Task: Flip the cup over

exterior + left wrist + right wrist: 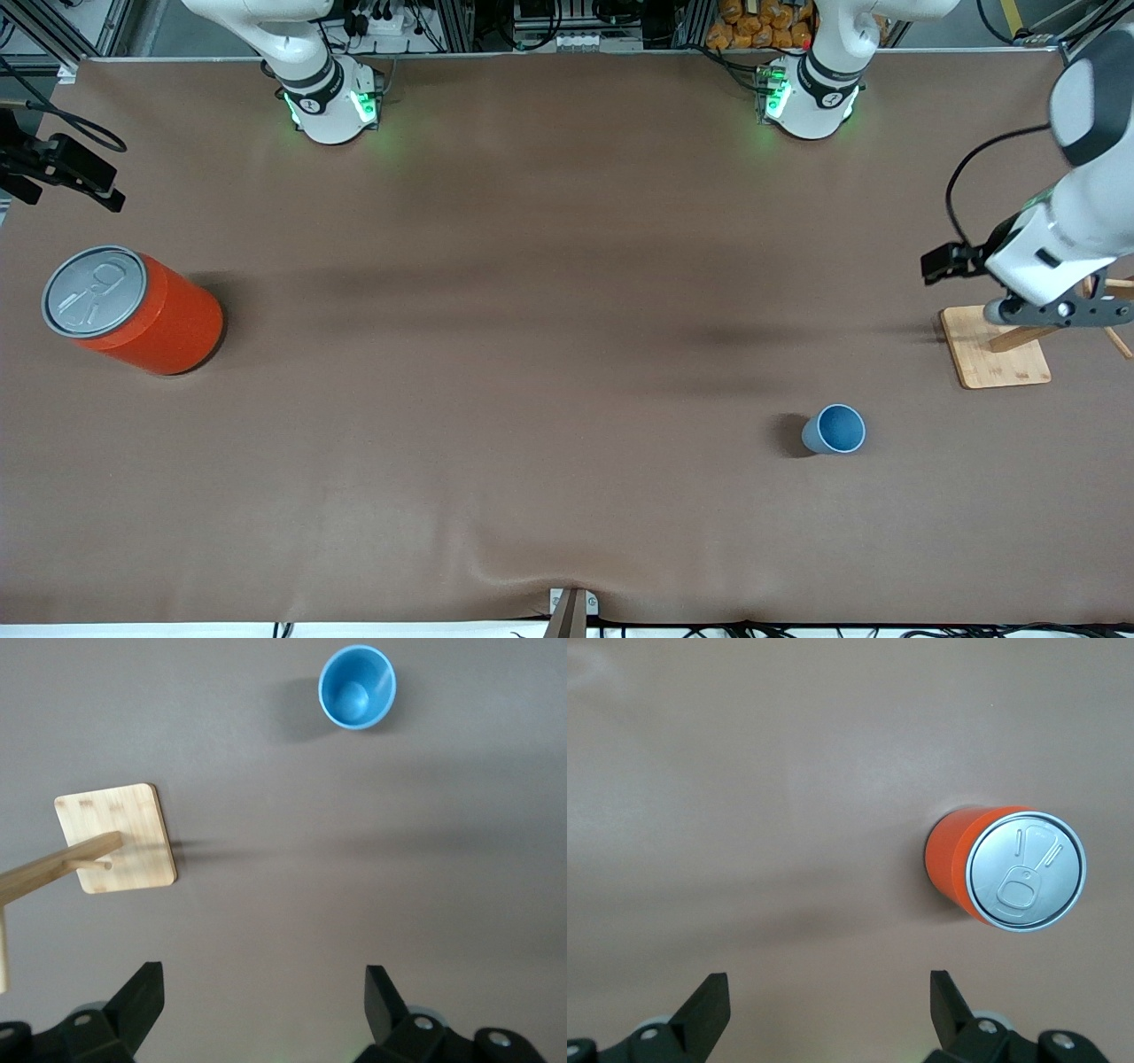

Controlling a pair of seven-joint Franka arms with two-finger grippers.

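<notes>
The cup stands upright on the table, mouth up, its darker blue inside showing, toward the left arm's end and nearer the front camera than anything else there. It is light blue, small, and alone on bare cloth; nothing touches it.

The left gripper hangs over a wooden stand, a square bamboo base with a peg post rising from it, at the left arm's end of the table. In the left wrist view its fingers are spread wide with nothing between them, the cup and the stand both in sight below.

The right gripper waits at the right arm's edge of the table, above an orange can with a grey pull-tab lid. Its fingers are likewise spread and hold nothing.

The table is covered in a plain brown cloth, slightly rippled along the front edge. Along the base side are metal framing, cables and orange packets.

One cup, one can, one stand, two arms.
</notes>
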